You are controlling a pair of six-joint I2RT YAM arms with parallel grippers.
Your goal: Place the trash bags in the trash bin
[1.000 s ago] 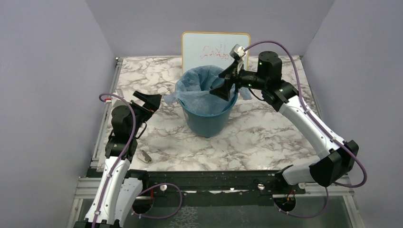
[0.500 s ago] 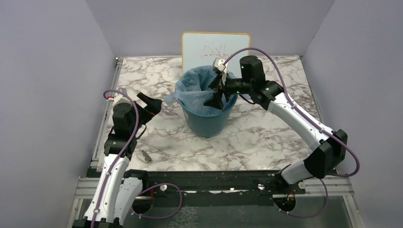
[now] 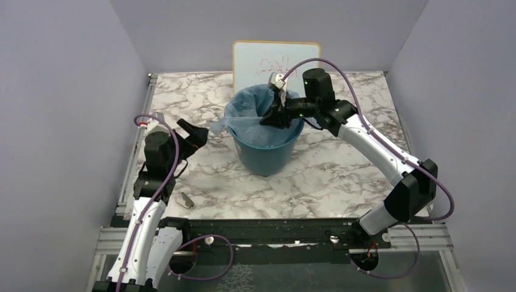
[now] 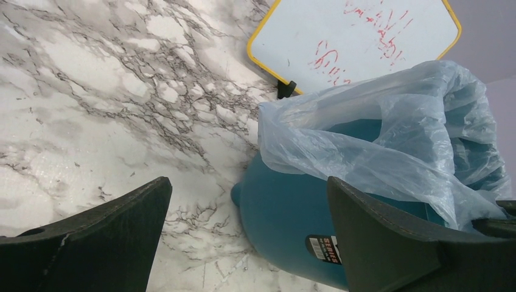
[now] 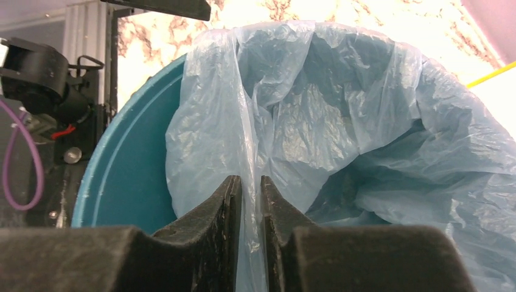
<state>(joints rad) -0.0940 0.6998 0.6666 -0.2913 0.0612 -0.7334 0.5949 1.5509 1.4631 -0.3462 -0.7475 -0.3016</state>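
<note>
The teal trash bin [image 3: 268, 155] stands mid-table with the light-blue trash bag [image 3: 246, 118] lining it; the bag's left edge spills over the rim. My right gripper [image 3: 272, 118] reaches into the bin's mouth from the right. In the right wrist view its jaws [image 5: 251, 179] are pinched nearly together on a vertical fold of the bag [image 5: 316, 109], inside the bin wall [image 5: 134, 170]. My left gripper [image 3: 195, 135] hangs open to the left of the bin, empty. In the left wrist view it [image 4: 247, 182] faces the bin [image 4: 286, 225] and the overhanging bag [image 4: 377, 152].
A whiteboard [image 3: 275, 61] with red scribbles leans upright just behind the bin, and shows in the left wrist view too [image 4: 359, 36]. A small grey object [image 3: 185, 199] lies on the marble table by the left arm. Purple walls enclose three sides.
My right arm swung left and lowered its gripper into the bin's mouth, then closed its jaws on a fold of the bag. The left arm barely shifted.
</note>
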